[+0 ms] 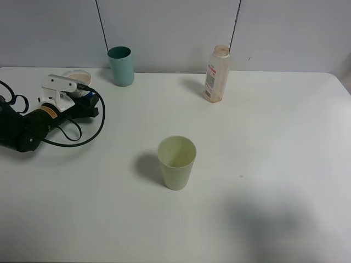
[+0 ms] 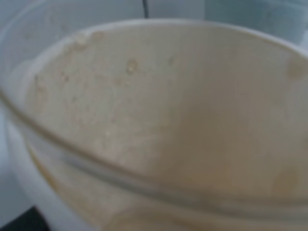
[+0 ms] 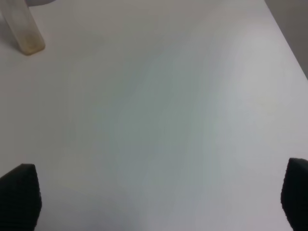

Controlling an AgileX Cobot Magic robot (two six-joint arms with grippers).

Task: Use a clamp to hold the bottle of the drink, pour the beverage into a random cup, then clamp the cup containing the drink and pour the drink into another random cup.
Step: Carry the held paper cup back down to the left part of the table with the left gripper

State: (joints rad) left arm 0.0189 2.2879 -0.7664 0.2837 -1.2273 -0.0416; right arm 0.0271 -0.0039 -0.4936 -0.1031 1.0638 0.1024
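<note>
White tabletop (image 1: 263,164) carries everything. Left pincer (image 1: 82,98) is clamped on the blue-and-white cup (image 2: 159,125), just beside the teal cup (image 1: 120,66); right pincer (image 3: 154,197) gapes wide, away from the bottle (image 1: 216,74). Tilting carelessly could splash drink past the teal cup.

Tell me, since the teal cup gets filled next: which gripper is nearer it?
Left. The left gripper sits just beside the teal cup; the right gripper hovers open away from the bottle.
</note>
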